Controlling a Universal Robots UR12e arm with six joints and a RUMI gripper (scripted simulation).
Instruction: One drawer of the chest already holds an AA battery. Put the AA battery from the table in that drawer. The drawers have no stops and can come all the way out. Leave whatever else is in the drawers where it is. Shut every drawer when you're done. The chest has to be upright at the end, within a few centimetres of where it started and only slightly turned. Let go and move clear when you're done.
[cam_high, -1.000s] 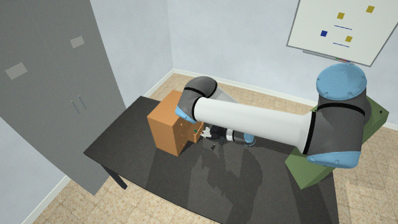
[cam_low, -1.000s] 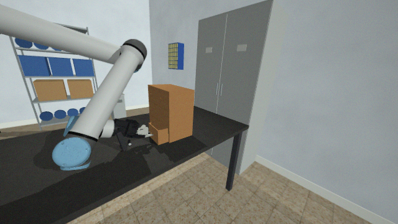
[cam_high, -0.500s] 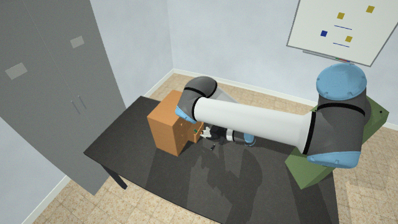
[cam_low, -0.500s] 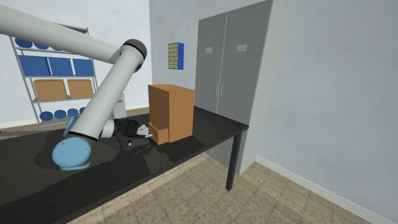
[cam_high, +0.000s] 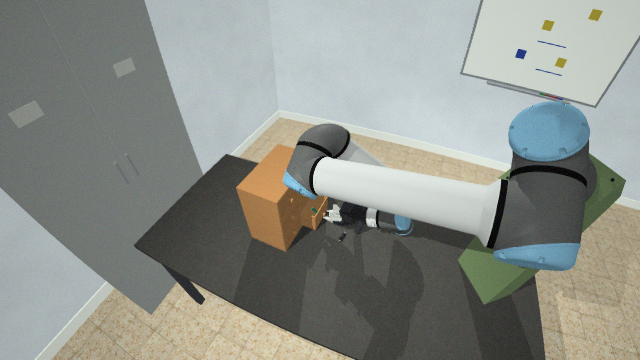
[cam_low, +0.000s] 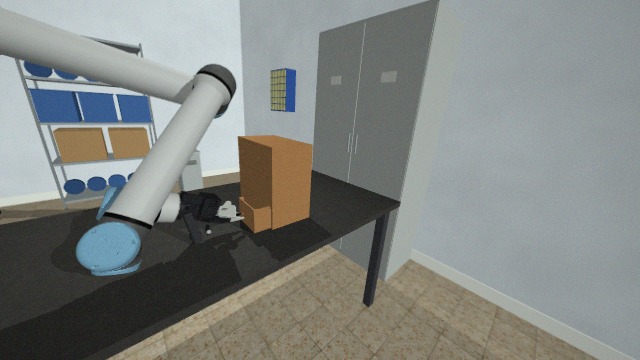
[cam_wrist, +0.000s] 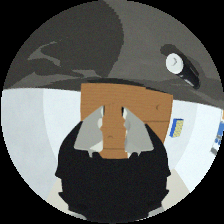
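The orange-brown chest (cam_high: 265, 215) (cam_low: 292, 185) (cam_wrist: 165, 100) stands upright. One low drawer (cam_high: 318, 220) (cam_low: 262, 219) (cam_wrist: 114, 94) is pulled partly out; a small green thing (cam_high: 314, 210) lies inside, too small to name surely. The other drawers that show look shut. The loose AA battery (cam_high: 342, 236) (cam_low: 208, 231) (cam_wrist: 184, 71), dark with a pale end, is on the table beside the gripper. My gripper (cam_high: 326, 215) (cam_low: 242, 218) (cam_wrist: 113, 107) is level, facing the drawer front, its jaws slightly open with nothing seen between them. Any contact with the drawer front cannot be told.
The dark table (cam_high: 200, 220) (cam_low: 345, 200) bears the chest near its far end from the robot base. The arm's elbow and forearm hang over the chest side and hide part of its front in the top view. A grey cabinet (cam_high: 100, 150) (cam_low: 370, 110) stands beyond the table.
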